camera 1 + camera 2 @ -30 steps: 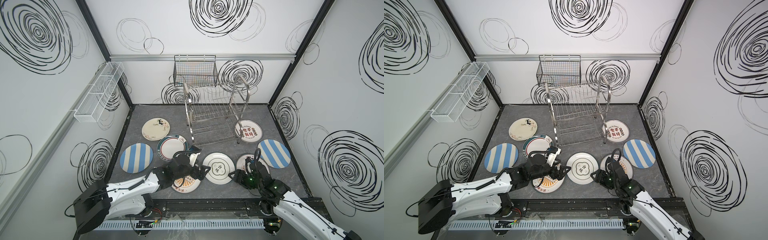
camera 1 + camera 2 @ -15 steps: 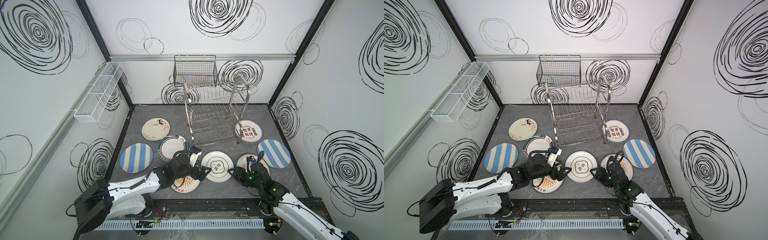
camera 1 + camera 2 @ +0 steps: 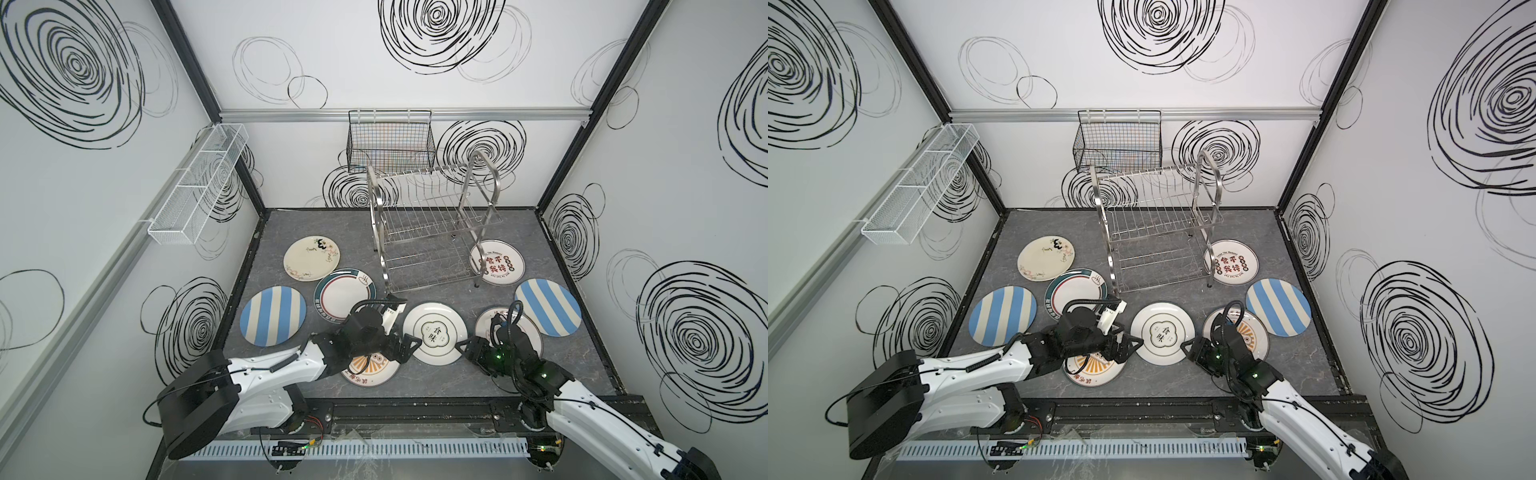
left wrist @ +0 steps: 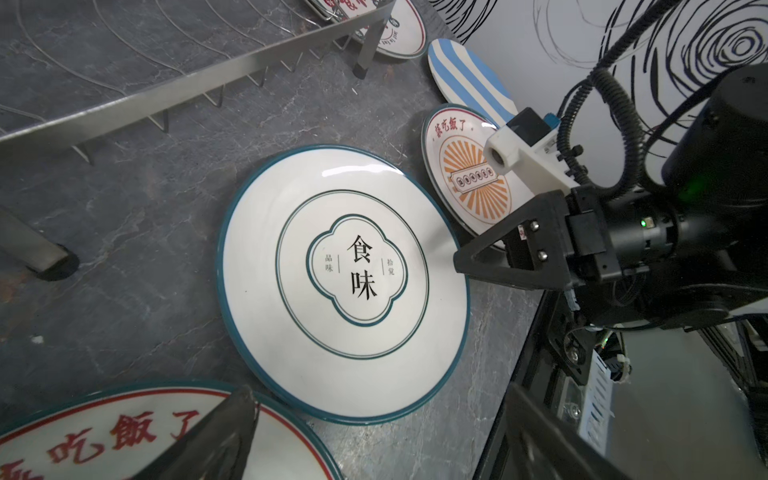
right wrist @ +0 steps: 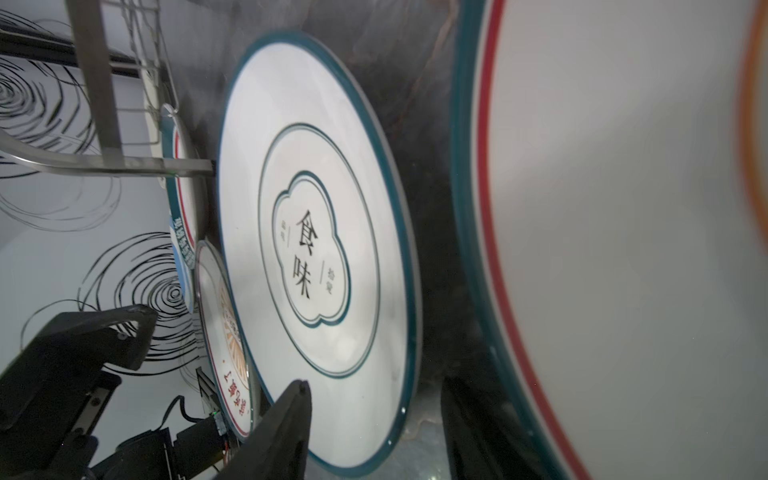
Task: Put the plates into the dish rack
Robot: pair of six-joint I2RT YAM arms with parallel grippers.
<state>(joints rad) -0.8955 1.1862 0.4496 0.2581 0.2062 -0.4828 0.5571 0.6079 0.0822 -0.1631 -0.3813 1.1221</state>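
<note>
- White mesh tray (image 3: 198,185): mounted on the left wall, off the table (image 3: 436,388).
- Left blue-striped plate (image 3: 273,316): flat on the table, near its left edge.
- Cream floral plate (image 3: 311,258) and teal-ringed plate (image 3: 343,296): both flat, rims touching.
- Left gripper (image 3: 408,347): low over the left sunburst plate (image 3: 372,370). Jaws stand wide and grip nothing. Its tips are just beside the left rim of the white character plate (image 3: 434,332).
- White character plate: flat at front centre, between the two grippers.
- Dish rack (image 3: 432,232): upright behind that plate, toward the back. A black wire basket (image 3: 390,141) hangs on the back wall above it.
- Right gripper (image 3: 460,346): jaws partly apart. One fingertip is over the white character plate's right rim and the other is past the rim, over the table. Nothing is clamped.
- Right sunburst plate (image 4: 469,178): flat, largely covered by the right arm in both top views.
- Red-lettered plate (image 3: 498,264): flat, just beside the rack's front right leg.
- Right blue-striped plate (image 3: 548,307): flat, its edge meeting the right sunburst plate.
</note>
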